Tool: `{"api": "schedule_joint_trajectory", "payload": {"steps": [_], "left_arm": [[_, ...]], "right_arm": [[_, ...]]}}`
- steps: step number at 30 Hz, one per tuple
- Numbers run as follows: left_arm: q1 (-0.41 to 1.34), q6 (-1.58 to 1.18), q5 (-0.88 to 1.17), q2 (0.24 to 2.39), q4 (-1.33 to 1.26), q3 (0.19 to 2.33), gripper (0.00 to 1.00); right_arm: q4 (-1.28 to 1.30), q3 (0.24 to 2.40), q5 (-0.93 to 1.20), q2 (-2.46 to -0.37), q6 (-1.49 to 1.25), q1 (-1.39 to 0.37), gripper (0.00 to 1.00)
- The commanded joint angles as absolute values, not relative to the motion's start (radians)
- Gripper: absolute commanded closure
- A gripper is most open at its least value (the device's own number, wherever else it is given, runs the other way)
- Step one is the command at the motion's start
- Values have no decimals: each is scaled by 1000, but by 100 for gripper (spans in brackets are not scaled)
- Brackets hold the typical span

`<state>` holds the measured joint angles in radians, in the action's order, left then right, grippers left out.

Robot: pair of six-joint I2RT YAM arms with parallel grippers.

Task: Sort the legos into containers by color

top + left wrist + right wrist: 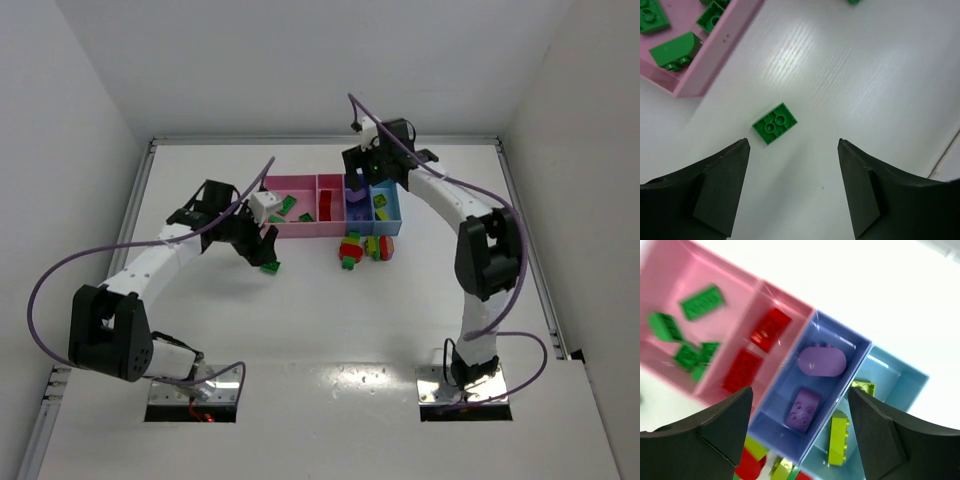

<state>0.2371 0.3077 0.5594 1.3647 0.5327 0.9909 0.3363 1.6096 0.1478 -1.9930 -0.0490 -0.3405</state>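
Right wrist view, four containers (842, 326), two red legos (770, 329), two purple legos (821, 360)

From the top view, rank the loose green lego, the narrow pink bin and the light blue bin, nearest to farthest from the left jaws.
1. Green lego: loose, left of both bins.
2. Narrow pink bin: second in the row.
3. Light blue bin: the row's right end.
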Motion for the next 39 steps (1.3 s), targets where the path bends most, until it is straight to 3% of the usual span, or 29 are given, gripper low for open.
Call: {"api": "schedule_joint_trajectory", "payload": {"steps": [1,12,30,37,39], "left_arm": [[241,587,575,1338,571,963,23],[241,1301,696,1601,850,1061,15],[232,1356,657,1773,781,1166,15],[232,1322,635,1836,727,1175,21],[241,1310,626,1845,715,1184,28]], "right_arm": [[304,1603,202,-1849,-69,-322,22],[325,1479,258,-1746,-69,-284,22],[325,1414,268,-1704,-32,-256,22],[334,1414,268,-1704,-23,-256,22],[334,1414,268,-1704,-23,-256,22]]}}
